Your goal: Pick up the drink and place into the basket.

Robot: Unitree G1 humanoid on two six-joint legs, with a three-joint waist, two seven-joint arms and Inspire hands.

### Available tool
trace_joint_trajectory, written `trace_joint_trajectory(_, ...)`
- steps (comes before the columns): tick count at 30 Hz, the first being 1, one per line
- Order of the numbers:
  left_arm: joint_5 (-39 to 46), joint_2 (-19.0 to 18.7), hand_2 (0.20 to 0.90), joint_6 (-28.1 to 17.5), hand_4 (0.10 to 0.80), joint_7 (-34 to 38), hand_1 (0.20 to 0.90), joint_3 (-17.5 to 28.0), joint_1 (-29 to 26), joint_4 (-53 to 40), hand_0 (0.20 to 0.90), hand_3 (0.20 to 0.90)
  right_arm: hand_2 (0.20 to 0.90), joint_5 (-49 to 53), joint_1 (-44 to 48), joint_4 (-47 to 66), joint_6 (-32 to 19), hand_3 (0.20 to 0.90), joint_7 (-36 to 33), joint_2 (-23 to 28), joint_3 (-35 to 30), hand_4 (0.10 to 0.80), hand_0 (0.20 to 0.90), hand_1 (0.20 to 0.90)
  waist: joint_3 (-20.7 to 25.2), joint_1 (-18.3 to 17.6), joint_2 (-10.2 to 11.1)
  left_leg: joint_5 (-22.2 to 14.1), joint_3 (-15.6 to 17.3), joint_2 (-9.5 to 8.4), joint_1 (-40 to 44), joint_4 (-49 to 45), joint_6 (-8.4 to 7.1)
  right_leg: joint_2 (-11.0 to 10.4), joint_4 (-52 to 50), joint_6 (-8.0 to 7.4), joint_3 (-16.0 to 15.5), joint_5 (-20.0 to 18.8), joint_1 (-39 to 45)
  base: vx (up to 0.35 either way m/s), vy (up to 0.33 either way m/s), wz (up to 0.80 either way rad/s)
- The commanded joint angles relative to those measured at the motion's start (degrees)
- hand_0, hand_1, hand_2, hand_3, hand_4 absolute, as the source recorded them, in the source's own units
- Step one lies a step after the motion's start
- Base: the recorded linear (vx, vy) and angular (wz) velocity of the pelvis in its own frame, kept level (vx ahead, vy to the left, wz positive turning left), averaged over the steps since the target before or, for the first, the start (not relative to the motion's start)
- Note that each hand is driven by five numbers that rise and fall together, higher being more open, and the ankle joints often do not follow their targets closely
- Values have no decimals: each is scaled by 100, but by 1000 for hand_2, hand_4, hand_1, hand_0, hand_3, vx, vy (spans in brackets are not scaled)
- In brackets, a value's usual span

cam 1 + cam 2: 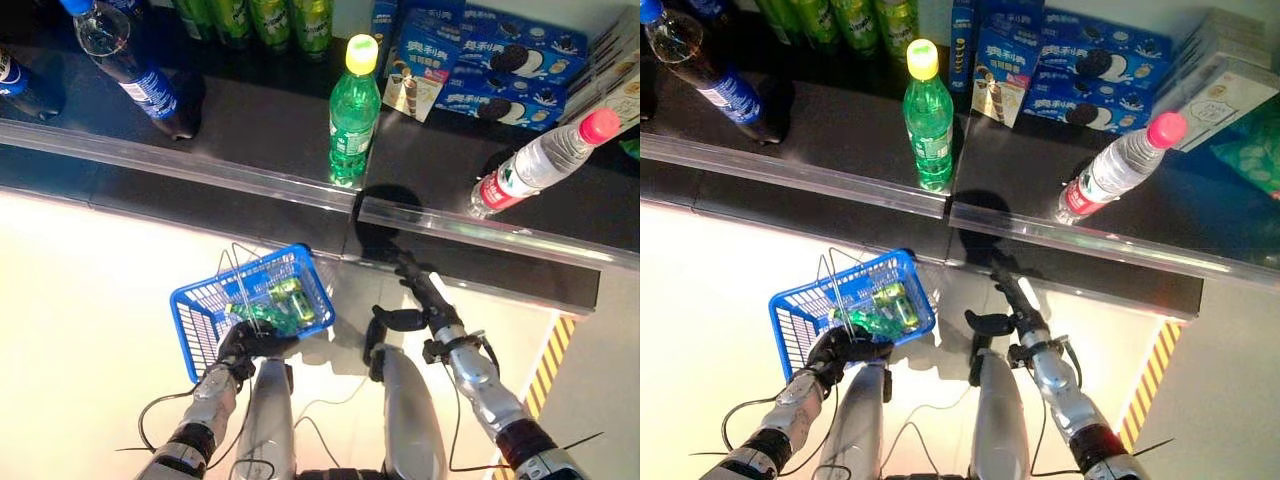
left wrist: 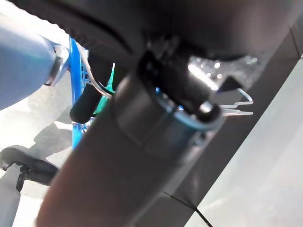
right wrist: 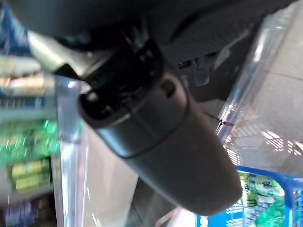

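Observation:
A blue plastic basket (image 1: 198, 322) hangs low in front of the shelf, its wire handles (image 1: 236, 268) standing up. A green drink bottle (image 1: 272, 308) lies inside it, also visible as the green bottle (image 3: 265, 204) in the right wrist view. My left hand (image 1: 246, 343) is curled round the basket's wire handles. My right hand (image 1: 428, 298) is to the right of the basket, below the shelf edge, with fingers straight, thumb spread and nothing in it. Another green bottle (image 1: 353, 112) with a yellow cap stands upright on the dark shelf above.
On the shelf (image 1: 260, 120) are a cola bottle (image 1: 135, 70) at the left, a water bottle (image 1: 545, 160) with a pink cap at the right, and blue biscuit boxes (image 1: 500, 60) behind. A clear rail (image 1: 200, 165) runs along the shelf front. Yellow-black tape (image 1: 552, 365) marks the floor at the right.

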State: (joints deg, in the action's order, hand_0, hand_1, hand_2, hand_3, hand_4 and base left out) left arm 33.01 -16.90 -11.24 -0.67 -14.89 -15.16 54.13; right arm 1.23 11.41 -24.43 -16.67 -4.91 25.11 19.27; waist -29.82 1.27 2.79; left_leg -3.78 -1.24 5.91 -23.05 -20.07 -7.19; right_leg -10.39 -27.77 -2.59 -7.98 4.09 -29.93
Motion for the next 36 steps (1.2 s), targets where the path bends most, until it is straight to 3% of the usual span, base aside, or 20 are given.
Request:
trace_joint_trajectory(1, 176, -383, 300, -586, 100, -117, 300, 81, 173, -1055, 300, 200, 900, -237, 53, 927, -415, 900, -139, 377, -78, 800, 900, 900, 261, 54, 23, -6, 25, -75, -184, -469, 321, -234, 472, -365, 3, -255, 532, 0, 0, 0)
trace_joint_trajectory(16, 171, -270, 300, -757, 100, -95, 300, 108, 275, -1017, 300, 200, 900, -86, 8, 2440, -1097, 900, -107, 648, -447, 800, 900, 900, 141, -56, -23, -7, 58, -45, -26, -353, 322, -217, 603, -389, 55, -256, 688, -1, 10, -1)
trace_joint_trajectory(36, 163, -231, 300, -716, 100, -75, 300, 16, 269, -1002, 300, 200, 900, 448, 372, 3452, -777, 900, 699, 837, -280, 800, 900, 900, 113, -3, -65, 90, 18, -54, 68, -278, 278, -246, 761, -356, -31, -287, 917, -1, 2, -1)
